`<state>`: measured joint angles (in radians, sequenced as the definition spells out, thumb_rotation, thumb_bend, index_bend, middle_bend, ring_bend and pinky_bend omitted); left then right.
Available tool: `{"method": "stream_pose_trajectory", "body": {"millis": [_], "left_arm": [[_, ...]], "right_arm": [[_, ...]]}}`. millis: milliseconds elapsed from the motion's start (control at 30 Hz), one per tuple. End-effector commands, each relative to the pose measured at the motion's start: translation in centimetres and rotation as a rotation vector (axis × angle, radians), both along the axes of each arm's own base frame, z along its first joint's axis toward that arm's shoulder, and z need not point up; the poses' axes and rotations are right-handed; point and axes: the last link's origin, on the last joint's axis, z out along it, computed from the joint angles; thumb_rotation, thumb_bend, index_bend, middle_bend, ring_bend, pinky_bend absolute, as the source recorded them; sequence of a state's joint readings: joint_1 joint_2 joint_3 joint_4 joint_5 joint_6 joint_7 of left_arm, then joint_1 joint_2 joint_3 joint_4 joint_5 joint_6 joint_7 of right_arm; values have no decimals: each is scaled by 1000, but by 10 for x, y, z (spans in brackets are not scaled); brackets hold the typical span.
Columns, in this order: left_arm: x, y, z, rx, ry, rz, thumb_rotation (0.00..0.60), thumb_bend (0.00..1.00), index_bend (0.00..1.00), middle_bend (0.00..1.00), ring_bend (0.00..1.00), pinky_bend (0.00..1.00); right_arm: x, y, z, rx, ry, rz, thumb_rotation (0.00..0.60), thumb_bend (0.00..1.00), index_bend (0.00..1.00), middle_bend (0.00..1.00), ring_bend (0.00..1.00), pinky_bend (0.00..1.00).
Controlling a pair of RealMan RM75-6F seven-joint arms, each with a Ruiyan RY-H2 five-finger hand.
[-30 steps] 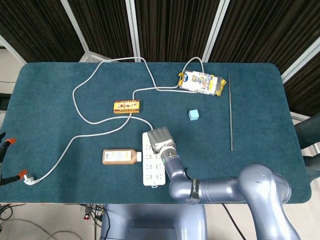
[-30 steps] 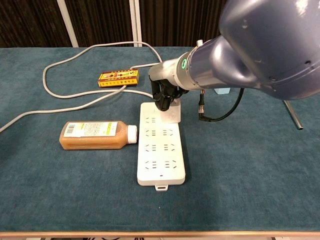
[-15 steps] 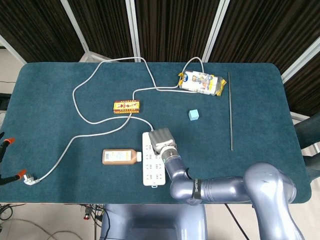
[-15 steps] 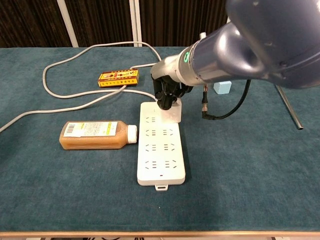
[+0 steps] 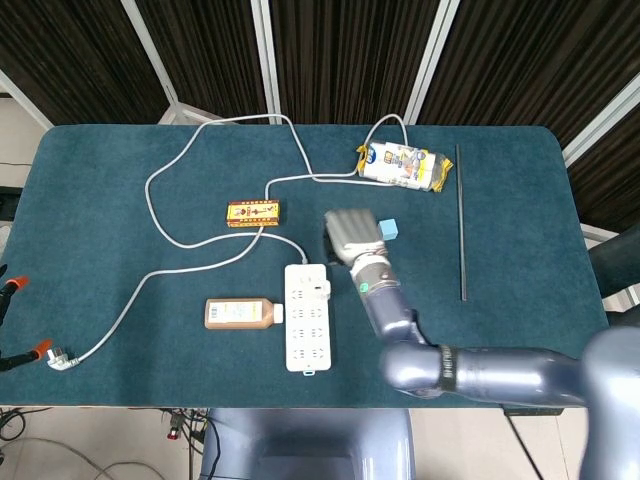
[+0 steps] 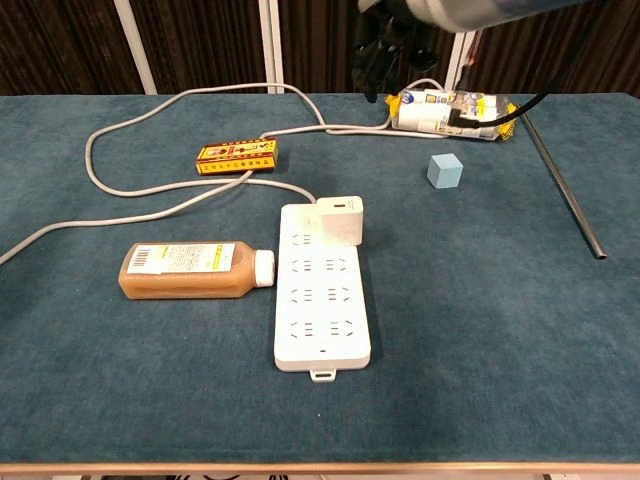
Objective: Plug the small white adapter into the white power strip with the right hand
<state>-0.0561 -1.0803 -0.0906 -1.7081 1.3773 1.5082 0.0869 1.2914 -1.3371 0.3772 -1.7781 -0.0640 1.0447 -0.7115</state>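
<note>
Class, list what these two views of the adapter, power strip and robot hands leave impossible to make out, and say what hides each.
- Right hand: chest view's top edge crops it; in head view its wrist covers the fingers, so its grasp is unclear.
- Adapter prongs: hidden by its body on the power strip, both views.
- Left hand: outside chest view; head view's left edge crops all but its fingertips.
- Bottle label text: too small.

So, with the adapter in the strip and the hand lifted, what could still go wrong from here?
1. The small white adapter sits at the far right corner of the white power strip; whether it is fully seated cannot be told, so it may work loose.
2. The right hand hangs above the table near the snack packet and the grey cable; lowering carelessly could snag them.
</note>
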Motion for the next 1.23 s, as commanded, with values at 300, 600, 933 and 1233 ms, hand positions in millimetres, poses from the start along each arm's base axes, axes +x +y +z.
{"method": "stream_pose_trajectory", "body": {"millis": [300, 600, 933, 1233], "left_arm": [[3, -2, -2, 5, 4, -11, 600, 92, 185, 0, 0, 0], [6, -1, -10, -13, 15, -35, 600, 92, 132, 0, 0, 0], [5, 3, -11, 22, 60, -73, 600, 92, 133, 0, 0, 0], [3, 4, -15, -2, 85, -104, 600, 92, 162, 0, 0, 0]], "right_arm": [[-144, 88, 85, -265, 22, 136, 600, 393, 142, 52, 53, 341], [-259, 185, 93, -466, 172, 176, 600, 391, 100, 39, 30, 322], [-304, 220, 90, -475, 288, 113, 600, 390, 100, 39, 29, 314], [-301, 219, 88, -468, 304, 118, 600, 390, 100, 39, 29, 314]]}}
